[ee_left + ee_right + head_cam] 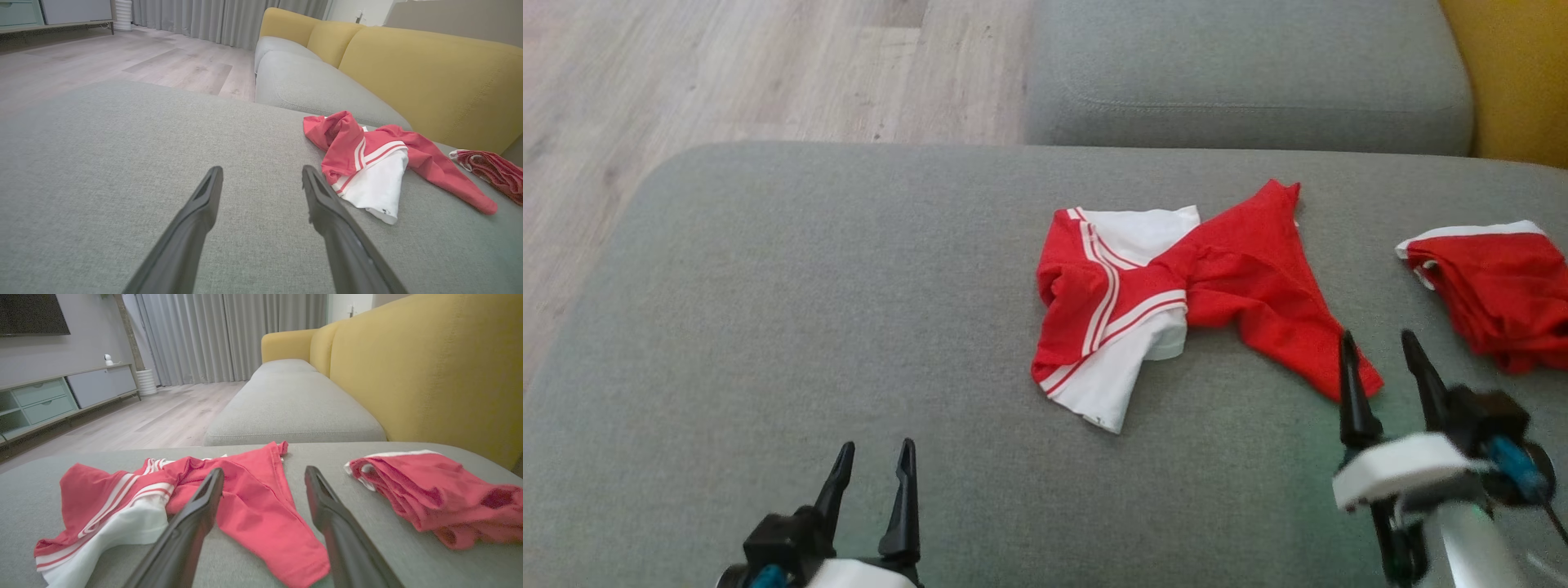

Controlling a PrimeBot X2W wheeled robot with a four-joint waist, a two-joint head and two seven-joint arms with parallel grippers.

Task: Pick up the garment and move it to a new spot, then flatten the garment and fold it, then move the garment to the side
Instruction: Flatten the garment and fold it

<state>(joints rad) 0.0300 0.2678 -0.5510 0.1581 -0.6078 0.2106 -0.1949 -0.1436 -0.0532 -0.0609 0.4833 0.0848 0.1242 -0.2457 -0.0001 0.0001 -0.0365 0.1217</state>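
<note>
Garment: the red-and-white garment [1168,294] lies crumpled on the wide grey seat cushion [792,294], right of the cushion's middle as the robot faces it.
How it lies: a bunched red part with white stripes and a white panel sit toward the robot's left. The cloth is twisted at the middle. A long plain red flap runs off to the right and tapers toward the robot.
Left pincer: the left pincer [876,447] hangs low near the cushion's near edge. Its two dark fingers are spread, with bare grey fabric between them. It is well apart from the garment, which sits ahead and to its right.
Right pincer: the right pincer [1379,339] is spread as well and pinches nothing. It stands at the tapered near end of the red flap. From the head camera its left finger crosses the flap's tip; I cannot tell whether it touches the cloth.
From the right wrist: one of the fingers [192,518] shows over the red flap, the other over bare cushion.
Second piece: a folded red piece with white trim [1494,286] rests on the same cushion. It is to the right of the garment and apart from it, beyond the right pincer.
Surroundings: a far cushion [1241,73] in grey lies beyond. A yellow backrest [429,375] stands on the right and a pale wooden floor [727,65] lies on the left. Grey curtains [224,335] and a low cabinet [49,400] are farther off.
</note>
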